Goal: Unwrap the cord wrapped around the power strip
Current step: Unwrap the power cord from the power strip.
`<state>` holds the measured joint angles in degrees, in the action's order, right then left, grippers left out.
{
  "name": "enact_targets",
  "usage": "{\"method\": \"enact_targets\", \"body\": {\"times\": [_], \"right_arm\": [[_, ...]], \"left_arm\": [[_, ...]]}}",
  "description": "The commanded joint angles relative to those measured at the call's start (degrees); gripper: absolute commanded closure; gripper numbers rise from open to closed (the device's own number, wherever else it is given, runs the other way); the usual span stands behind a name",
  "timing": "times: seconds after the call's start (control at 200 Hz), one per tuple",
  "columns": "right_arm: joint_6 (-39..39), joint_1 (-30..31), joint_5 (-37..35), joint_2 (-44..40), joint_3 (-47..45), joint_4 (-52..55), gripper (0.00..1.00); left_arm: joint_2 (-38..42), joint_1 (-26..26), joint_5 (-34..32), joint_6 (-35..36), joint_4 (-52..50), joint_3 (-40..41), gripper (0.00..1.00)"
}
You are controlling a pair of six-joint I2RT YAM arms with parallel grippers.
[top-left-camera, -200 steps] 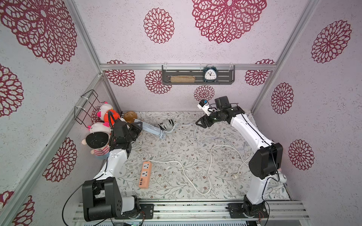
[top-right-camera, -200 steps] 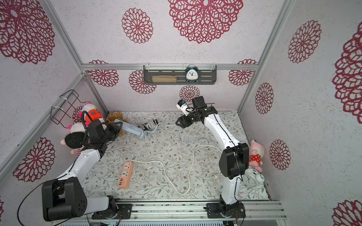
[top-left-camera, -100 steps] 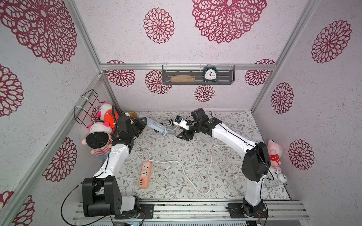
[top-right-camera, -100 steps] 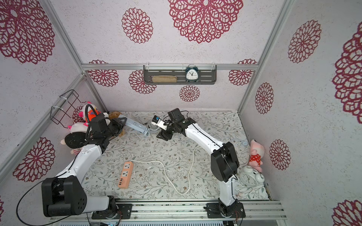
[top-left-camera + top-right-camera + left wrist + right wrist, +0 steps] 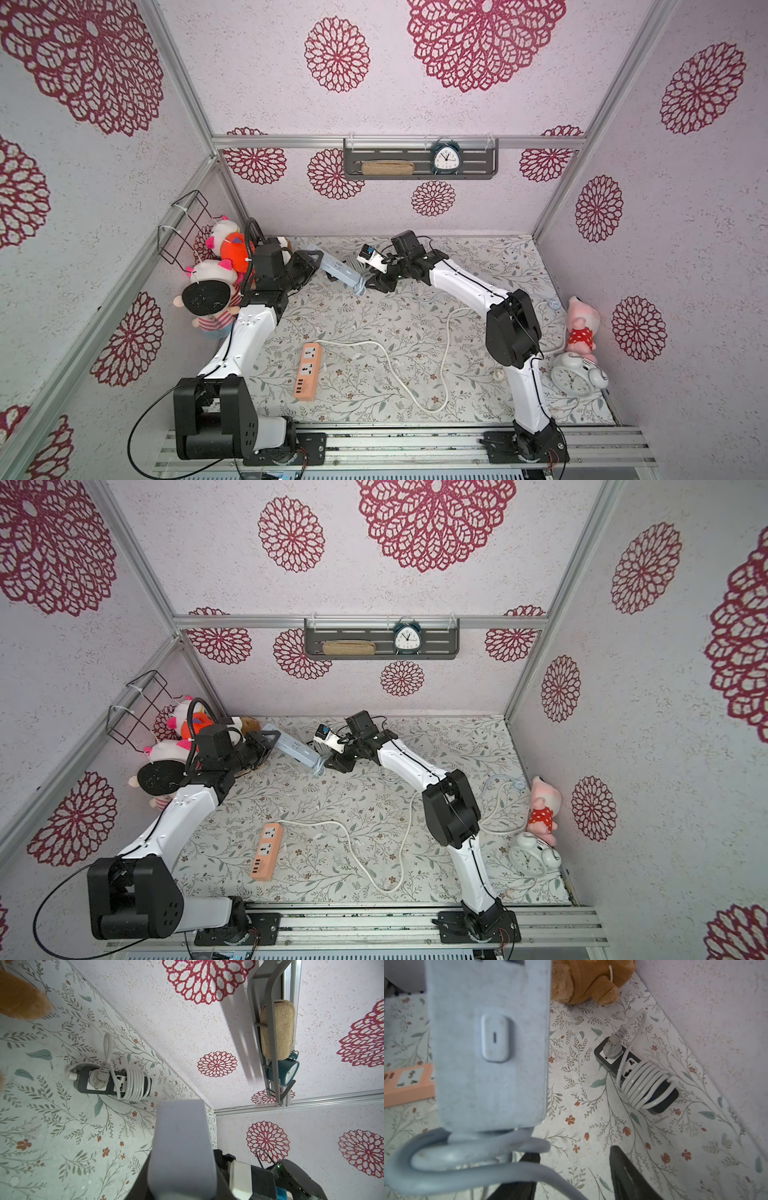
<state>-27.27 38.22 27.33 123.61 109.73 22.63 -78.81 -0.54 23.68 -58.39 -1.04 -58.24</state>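
Right gripper (image 5: 375, 286) has swung from 1 o'clock to the strip (image 5: 337, 269), jaws apart, looped cord (image 5: 471, 1147) crossing one finger. Left gripper (image 5: 309, 268) clamps the pale-blue strip's other end, raised at 11 o'clock. Toys (image 5: 208, 274) crowd 9 o'clock. Floor (image 5: 353, 320) toward the orange strip (image 5: 308, 376) gives room.

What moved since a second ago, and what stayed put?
The right gripper swung across from the back middle to the corded end of the blue power strip. Its jaws narrowed, but they seem to grip nothing yet. The left gripper kept its hold on the strip's other end. The orange power strip stayed put.
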Motion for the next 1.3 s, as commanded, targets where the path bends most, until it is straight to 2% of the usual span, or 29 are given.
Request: {"method": "enact_targets", "body": {"times": [0.0, 0.135, 0.22, 0.31, 0.465, 0.53, 0.605, 0.76, 0.911, 1.106, 1.291], "right_arm": [[1.2, 0.0, 2.2, -0.8, 1.3, -0.6, 0.67], [-0.3, -0.5, 2.7, -4.4, -2.7, -0.2, 1.0], [-1.3, -1.2, 2.0, -6.7, -4.5, 1.7, 1.0], [-2.0, -1.4, 2.2, -11.0, -8.3, 1.7, 1.0], [-1.0, -1.0, 9.0, -18.9, -17.3, 0.1, 1.0], [-1.3, -0.8, 8.4, -20.1, -21.2, 0.0, 1.0], [-2.2, -2.1, 3.6, -19.5, -24.9, 0.1, 1.0], [1.6, -7.9, 0.0, -16.7, -28.6, -3.5, 1.0], [5.3, -13.5, -2.6, -13.8, -28.8, -7.4, 1.0], [6.8, -18.8, -6.8, -11.1, -27.4, -9.0, 1.0], [7.4, -23.2, -8.2, -9.8, -26.8, -9.4, 1.0]], "left_arm": [[0.3, 0.4, 2.8, -0.3, 2.4, -0.6, 1.0], [0.1, 0.1, -0.3, 0.0, 2.4, -0.5, 1.0], [0.2, -0.4, -5.6, -0.2, 2.9, 0.4, 1.0], [-0.3, -2.1, -9.3, -2.3, 7.9, 1.7, 1.0], [-3.1, -4.2, -13.5, -2.7, 9.9, -2.9, 1.0], [-3.8, -4.3, -14.6, -3.2, 10.6, -5.2, 1.0], [-4.1, -4.9, -13.5, -3.7, 10.7, -8.0, 1.0], [-1.5, -7.5, -9.0, -3.0, 6.7, -10.8, 1.0], [3.4, -13.5, -3.2, -5.8, 7.4, -5.5, 1.0], [10.2, -20.1, -2.7, -1.6, 0.1, -1.0, 1.0], [12.8, -25.2, -1.4, 0.7, -3.5, 1.1, 1.0]]}}
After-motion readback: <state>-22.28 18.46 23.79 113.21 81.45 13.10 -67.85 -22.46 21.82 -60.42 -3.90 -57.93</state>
